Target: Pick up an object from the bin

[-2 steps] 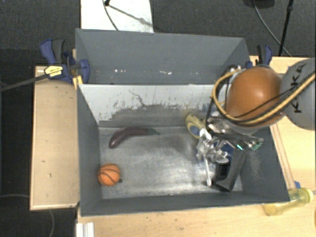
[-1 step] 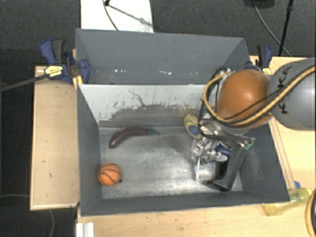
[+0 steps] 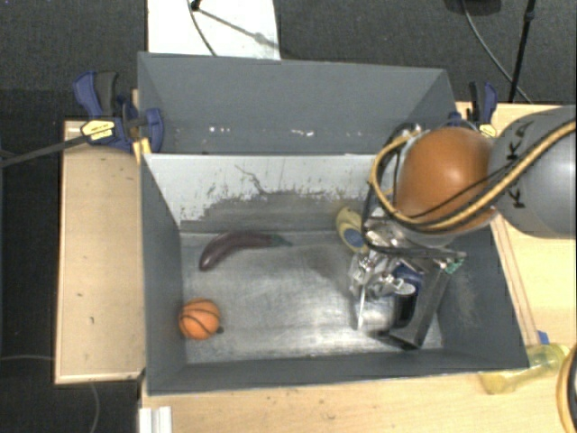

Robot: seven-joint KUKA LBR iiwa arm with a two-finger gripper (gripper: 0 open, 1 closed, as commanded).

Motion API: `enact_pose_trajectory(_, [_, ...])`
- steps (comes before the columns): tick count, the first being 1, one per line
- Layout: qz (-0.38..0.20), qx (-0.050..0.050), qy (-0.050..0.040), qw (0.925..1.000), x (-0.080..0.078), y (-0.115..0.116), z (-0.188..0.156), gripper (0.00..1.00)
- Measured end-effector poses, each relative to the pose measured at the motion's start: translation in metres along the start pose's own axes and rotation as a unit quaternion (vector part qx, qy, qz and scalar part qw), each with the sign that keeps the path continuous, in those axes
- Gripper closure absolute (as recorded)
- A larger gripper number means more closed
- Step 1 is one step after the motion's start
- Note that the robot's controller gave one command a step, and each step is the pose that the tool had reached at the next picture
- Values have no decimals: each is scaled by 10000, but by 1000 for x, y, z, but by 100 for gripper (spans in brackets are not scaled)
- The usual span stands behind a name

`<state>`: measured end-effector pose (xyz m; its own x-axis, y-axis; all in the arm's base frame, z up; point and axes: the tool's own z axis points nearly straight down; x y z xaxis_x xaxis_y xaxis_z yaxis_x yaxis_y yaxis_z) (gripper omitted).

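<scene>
Black block (image 3: 416, 321) sits in the bin's (image 3: 162, 260) near right corner, right beside the gripper (image 3: 365, 307), which hangs low just left of it. We can't tell if the gripper is spread or closed. Near left lies a small orange ball (image 3: 200, 319), farther back a dark purple eggplant (image 3: 236, 246) and a yellowish thing (image 3: 348, 227). Our worry: coming down off-centre, the gripper nudges the block into the wall (image 3: 487, 314) instead of catching it.

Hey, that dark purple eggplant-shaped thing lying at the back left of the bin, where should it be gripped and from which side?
Probably mid-body on the purple eggplant, coming straight down and closing across its narrow width. It lies flat on the bin floor, long and slightly curved, with bare floor along both long sides.
</scene>
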<state>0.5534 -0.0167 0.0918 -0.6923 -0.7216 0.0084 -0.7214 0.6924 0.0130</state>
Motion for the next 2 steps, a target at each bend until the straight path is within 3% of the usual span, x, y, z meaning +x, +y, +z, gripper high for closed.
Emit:
enact_pose_trajectory(1, [-27,50,-47,10000,-4,7,-37,100])
enact_pose_trajectory(2, [-64,81,-66,9999,3,11,-202,100])
